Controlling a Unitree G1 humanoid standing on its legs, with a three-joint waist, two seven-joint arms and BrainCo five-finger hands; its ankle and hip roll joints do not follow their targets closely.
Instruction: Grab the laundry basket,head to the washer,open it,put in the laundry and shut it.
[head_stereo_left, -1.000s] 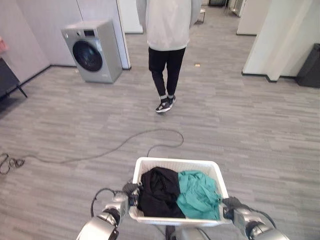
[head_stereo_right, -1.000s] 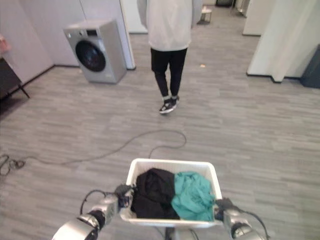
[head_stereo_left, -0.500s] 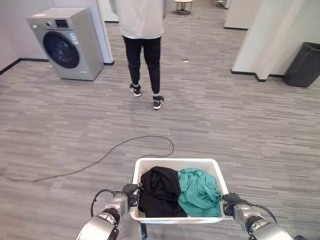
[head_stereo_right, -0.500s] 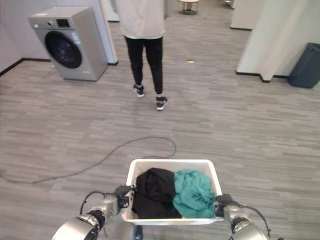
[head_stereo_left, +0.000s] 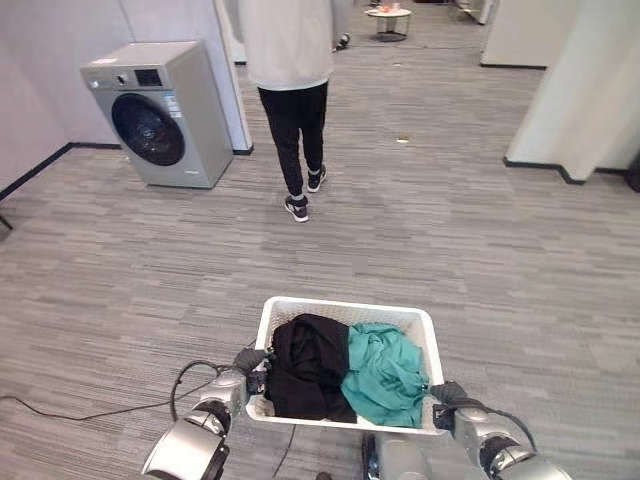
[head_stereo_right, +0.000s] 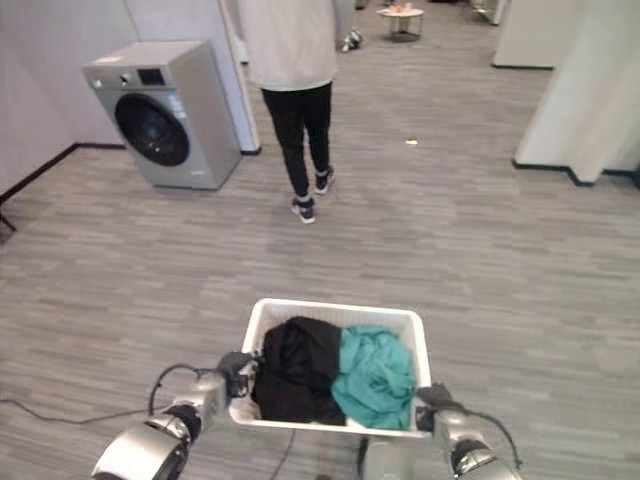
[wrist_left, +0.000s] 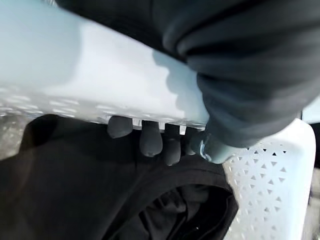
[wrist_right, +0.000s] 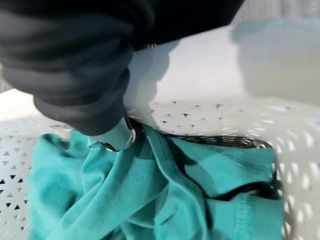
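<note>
At the bottom centre of the head views, a white perforated plastic laundry basket (head_stereo_left: 343, 312) holding a crumpled black garment (head_stereo_left: 308, 365) and a crumpled teal garment (head_stereo_left: 383, 372) is carried between both hands above the grey wood-plank floor (head_stereo_left: 480, 250). The left hand (head_stereo_left: 247, 362) has its fingers (wrist_left: 150, 140) curled over the basket's left rim, while the right hand (head_stereo_left: 447, 394) sits at the right rim, with its fingers closed on it. A silver front-loading washer (head_stereo_left: 165, 112) with its dark round door closed stands at the upper left, and a person in black trousers (head_stereo_left: 295, 110) stands just right of it.

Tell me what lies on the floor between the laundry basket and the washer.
In the left eye view, mostly bare grey plank floor separates the white laundry basket from the washer. A person walks just right of that line, beside the washer.
</note>
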